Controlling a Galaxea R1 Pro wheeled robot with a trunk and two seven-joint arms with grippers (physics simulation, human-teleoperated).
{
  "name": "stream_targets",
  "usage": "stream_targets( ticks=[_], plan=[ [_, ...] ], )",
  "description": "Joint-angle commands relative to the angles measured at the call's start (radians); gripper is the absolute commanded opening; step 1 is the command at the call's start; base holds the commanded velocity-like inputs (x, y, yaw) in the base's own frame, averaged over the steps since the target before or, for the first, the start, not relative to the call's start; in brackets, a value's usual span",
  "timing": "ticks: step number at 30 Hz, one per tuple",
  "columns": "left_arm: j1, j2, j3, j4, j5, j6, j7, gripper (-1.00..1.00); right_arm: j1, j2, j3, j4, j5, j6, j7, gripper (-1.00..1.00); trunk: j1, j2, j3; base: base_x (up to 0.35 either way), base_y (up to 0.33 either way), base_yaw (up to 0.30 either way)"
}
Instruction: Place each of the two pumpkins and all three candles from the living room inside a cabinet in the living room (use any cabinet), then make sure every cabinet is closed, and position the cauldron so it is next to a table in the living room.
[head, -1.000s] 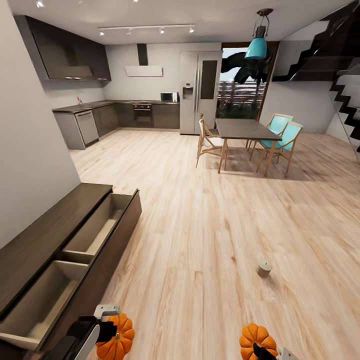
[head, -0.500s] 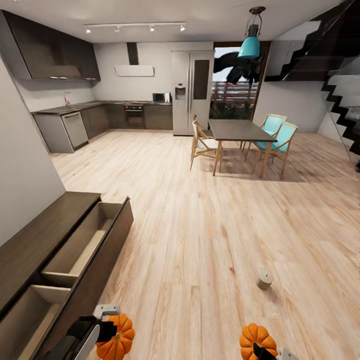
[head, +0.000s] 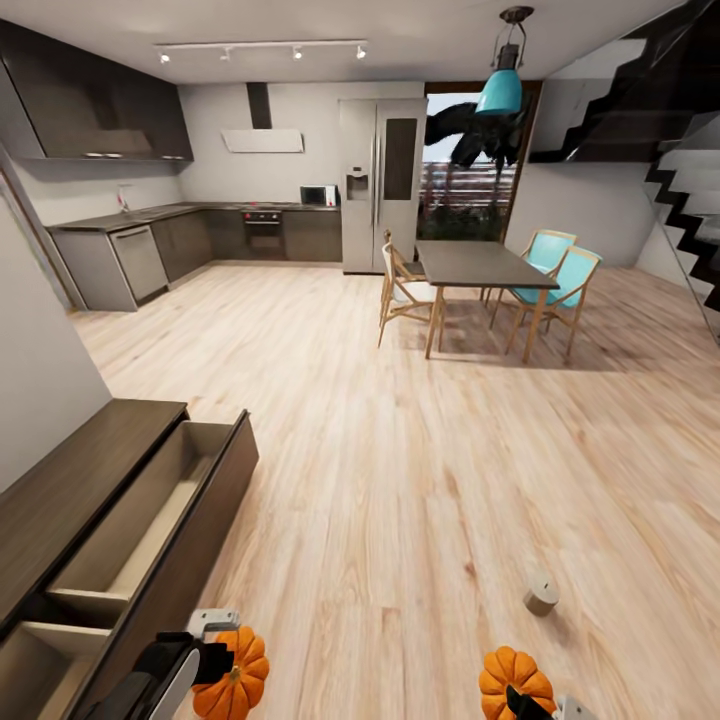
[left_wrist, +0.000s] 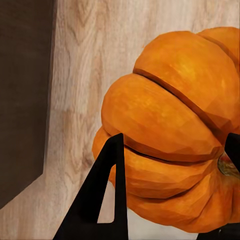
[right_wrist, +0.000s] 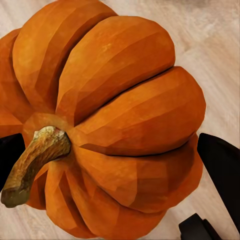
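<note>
While cabinet (head: 120, 520) drawers gape bare, each end effector, left (head: 215, 660) and right (head: 530, 703), clamps a pumpkin (head: 236, 674); camera nearer, candle (head: 541, 594) lower in frame.

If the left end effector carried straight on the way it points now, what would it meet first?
Beyond the pumpkin held in the left end effector, the wooden floor comes first, probably just beside the dark cabinet; depth is unclear.

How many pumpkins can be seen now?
2: one pumpkin in the left tool beside the cabinet, the other pumpkin in the right tool.
</note>
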Motion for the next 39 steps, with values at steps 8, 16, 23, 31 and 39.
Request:
stream_targets(
  ticks=[8,16,23,31,39],
  plan=[
    [0.000,0.000,0.000,0.000,0.000,0.000,0.000,-1.00,0.000,0.001,0.000,0.000,0.001,0.000,0.001,-1.00,0.000,0.000,0.000,0.333,0.000,0.000],
    [0.000,0.000,0.000,0.000,0.000,0.000,0.000,-1.00,0.000,0.001,-0.001,0.000,0.001,0.000,0.000,-1.00,0.000,0.000,0.000,0.333,0.000,0.000],
    [0.000,0.000,0.000,0.000,0.000,0.000,0.000,-1.00,0.000,0.001,0.000,0.000,0.001,0.000,0.000,-1.00,0.000,0.000,0.000,0.333,-0.053,0.000],
    [0.000,0.000,-0.036,0.000,0.000,-0.001,0.001,-1.00,0.000,0.001,-0.001,0.000,0.001,0.000,0.000,-1.00,0.000,0.000,0.000,0.333,-0.119,0.004],
    [0.000,0.000,-0.041,0.000,0.000,-0.002,0.001,-1.00,0.000,0.001,0.000,0.000,0.001,0.001,-0.001,-1.00,0.000,0.000,0.000,0.333,-0.122,0.114]
  ],
)
